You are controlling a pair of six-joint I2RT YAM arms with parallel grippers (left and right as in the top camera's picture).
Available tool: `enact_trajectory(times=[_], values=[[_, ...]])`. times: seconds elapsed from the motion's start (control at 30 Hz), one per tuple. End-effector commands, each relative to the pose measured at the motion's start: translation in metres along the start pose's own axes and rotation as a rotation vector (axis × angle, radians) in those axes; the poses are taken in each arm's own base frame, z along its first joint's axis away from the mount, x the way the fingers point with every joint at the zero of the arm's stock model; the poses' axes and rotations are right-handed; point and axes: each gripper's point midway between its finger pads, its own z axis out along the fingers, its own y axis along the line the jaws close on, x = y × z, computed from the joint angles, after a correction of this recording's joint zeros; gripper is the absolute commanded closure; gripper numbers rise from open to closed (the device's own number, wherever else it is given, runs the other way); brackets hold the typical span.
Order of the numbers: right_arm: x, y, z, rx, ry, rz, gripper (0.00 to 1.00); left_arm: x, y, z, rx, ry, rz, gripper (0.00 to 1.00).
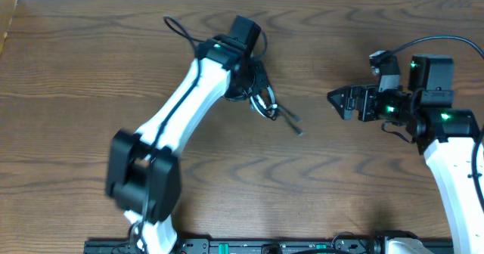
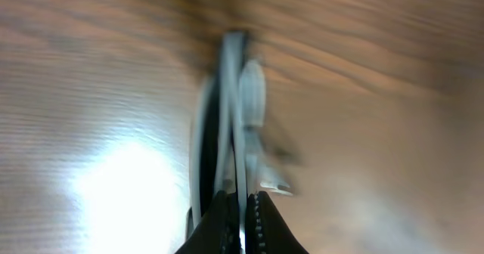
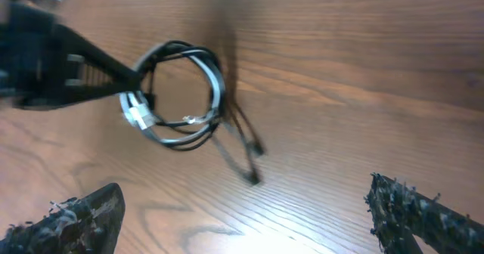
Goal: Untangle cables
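Left arm (image 1: 178,106): rises from its base at the near table edge and runs diagonally toward the far side, wrist bent so the tool points down and to the right.

Left gripper (image 1: 259,94): jaws pressed together, pinching the cables (image 1: 266,104). In the left wrist view the 2 black fingertips (image 2: 227,216) meet on the white and dark strands (image 2: 231,110); this view is blurred, so no finer detail can be read.

Cables: 1 small coiled bundle of white and black loops (image 3: 181,95), near the middle of the wooden table (image 1: 76,95), toward its far side. The left gripper (image 3: 125,80) holds the coil at its left edge as seen from the right wrist. 2 dark loose ends trail from the coil toward the right arm, with small plugs at their tips. The coil hangs above the wood.

Right arm (image 1: 454,171): stands at the right side, forearm running away from the near edge, wrist turned to point left at the bundle.

Right gripper (image 1: 340,100): jaws spread wide, nothing between them, well apart from the cables. Both padded fingers (image 3: 76,220) frame bare wood in its own view.
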Motion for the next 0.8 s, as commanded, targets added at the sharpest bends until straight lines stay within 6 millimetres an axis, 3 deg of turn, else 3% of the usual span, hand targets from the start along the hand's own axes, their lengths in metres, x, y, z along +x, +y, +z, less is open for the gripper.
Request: enact_trajectory(times=[0.0, 0.17, 0.33, 0.63, 0.77], values=[[-0.002, 0.019, 0.007, -0.079, 0.013, -0.006, 0.01, 0.017, -0.035, -0.024, 0.176, 0.058, 0.147, 0.93], [0.000, 0.029, 0.022, -0.105, 0.038, -0.018, 0.01, 0.037, -0.061, -0.038, 0.345, 0.141, 0.237, 0.93], [0.005, 0.025, 0.040, -0.102, 0.078, 0.040, 0.04, 0.047, -0.072, -0.045, 0.434, 0.186, 0.281, 0.93], [0.025, 0.005, 0.071, -0.078, 0.185, 0.152, 0.06, 0.031, -0.059, -0.047, 0.418, 0.153, 0.252, 0.92], [0.033, -0.002, 0.081, -0.066, 0.218, 0.173, 0.06, 0.014, -0.034, -0.039, 0.278, 0.080, 0.238, 0.92]])
